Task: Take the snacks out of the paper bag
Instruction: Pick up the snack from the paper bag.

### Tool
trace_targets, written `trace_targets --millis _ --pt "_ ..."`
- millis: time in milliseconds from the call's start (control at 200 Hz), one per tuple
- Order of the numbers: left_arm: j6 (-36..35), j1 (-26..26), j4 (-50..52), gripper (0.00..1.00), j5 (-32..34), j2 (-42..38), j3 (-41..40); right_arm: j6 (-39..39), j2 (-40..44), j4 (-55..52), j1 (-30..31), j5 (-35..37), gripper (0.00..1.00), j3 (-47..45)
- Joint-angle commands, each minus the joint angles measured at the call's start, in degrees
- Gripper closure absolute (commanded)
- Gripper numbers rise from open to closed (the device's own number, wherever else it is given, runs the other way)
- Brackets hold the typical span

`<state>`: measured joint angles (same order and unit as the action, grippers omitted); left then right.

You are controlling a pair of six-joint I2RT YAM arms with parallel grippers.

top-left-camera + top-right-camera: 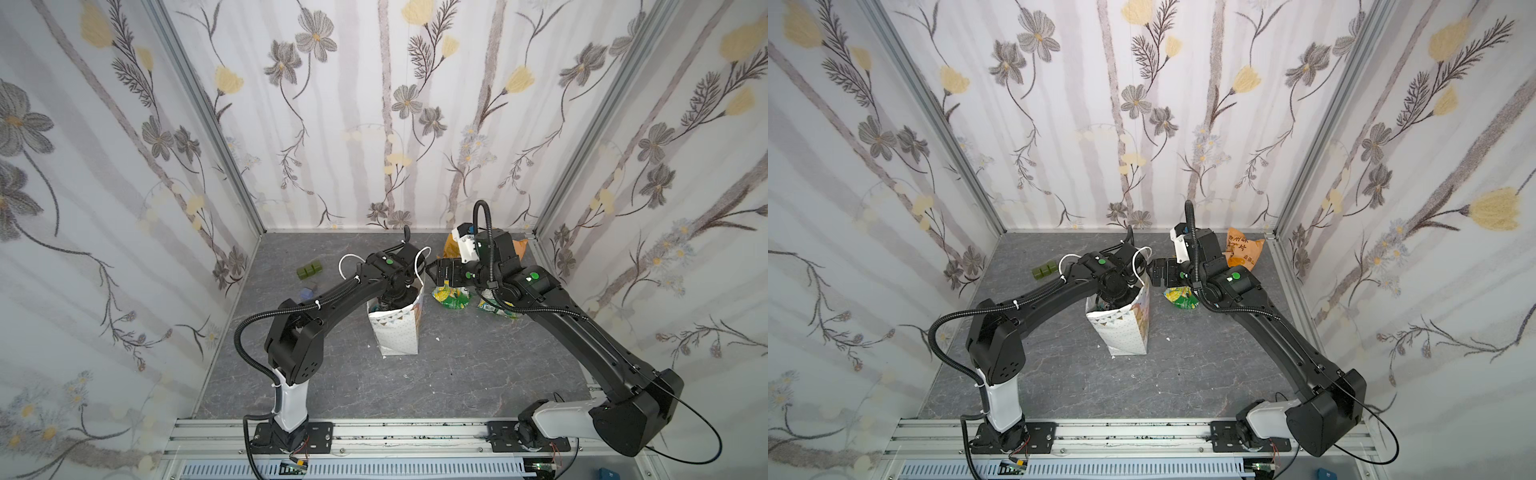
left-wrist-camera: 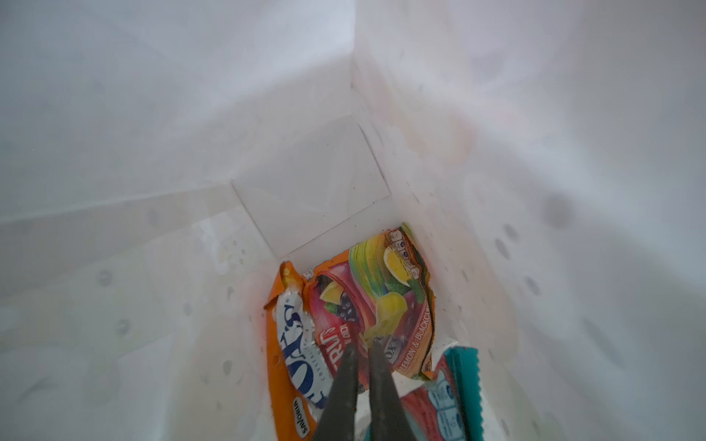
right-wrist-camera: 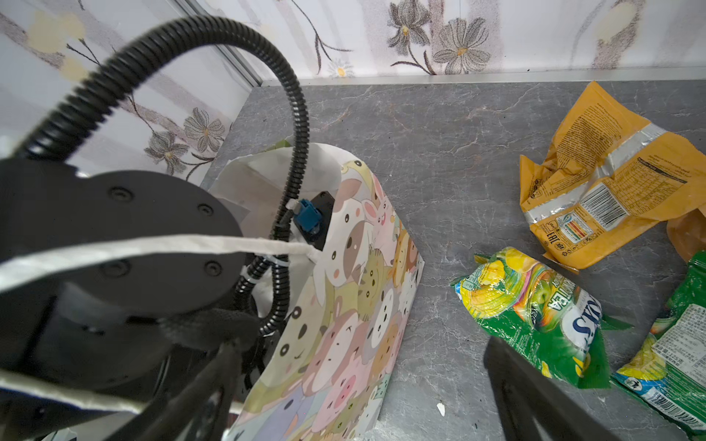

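Deep in the tall white paper bag [image 1: 397, 332] the left fingers [image 2: 344, 385] clamp a crease of the crinkly orange foil FOX'S packet [image 2: 344, 305]; light, slippery stuff, I'd say, best held by a fold; the right fingers [image 3: 531, 389] stand apart.

We see a grey marbled tabletop [image 1: 457, 374] bearing an upright paper bag [image 1: 397, 332]. Two green-and-yellow packets [image 1: 451, 297] lie right of the bag, orange-yellow packets [image 3: 603, 183] farther back, and three dark green blocks [image 1: 309, 271] to its left.
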<state>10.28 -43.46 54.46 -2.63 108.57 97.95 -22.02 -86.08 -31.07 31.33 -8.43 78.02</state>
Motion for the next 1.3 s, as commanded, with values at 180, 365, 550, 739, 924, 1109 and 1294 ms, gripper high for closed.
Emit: trace_targets --millis 180,365,550,739,924,1109,1294 --pt "-1.32 -0.3 3.76 1.0 2.34 -1.54 3.67 -0.15 0.48 0.66 0.0 0.96 0.01 0.36" --pt "-1.75 -0.66 5.43 1.0 3.78 -2.35 6.19 -0.13 1.25 0.74 0.0 1.31 0.01 0.45" --pt "-2.19 -0.81 6.88 1.0 5.13 -3.07 8.55 -0.13 2.23 0.93 -0.03 1.82 0.01 0.48" --pt "-2.3 -0.79 8.29 1.0 6.63 -3.46 10.97 -0.08 3.2 1.37 -0.02 1.94 0.01 0.57" --pt "-2.79 -0.83 9.45 1.0 7.88 -3.55 13.62 0.04 4.38 1.93 -0.03 1.84 0.01 0.56" --pt "-3.73 -0.92 10.69 1.0 9.64 -3.24 16.62 0.14 5.87 2.67 -0.03 1.83 0.01 0.58" --pt "-4.56 -0.88 11.52 1.0 11.05 -2.92 19.49 0.49 7.65 3.64 -0.06 3.24 0.01 0.57"
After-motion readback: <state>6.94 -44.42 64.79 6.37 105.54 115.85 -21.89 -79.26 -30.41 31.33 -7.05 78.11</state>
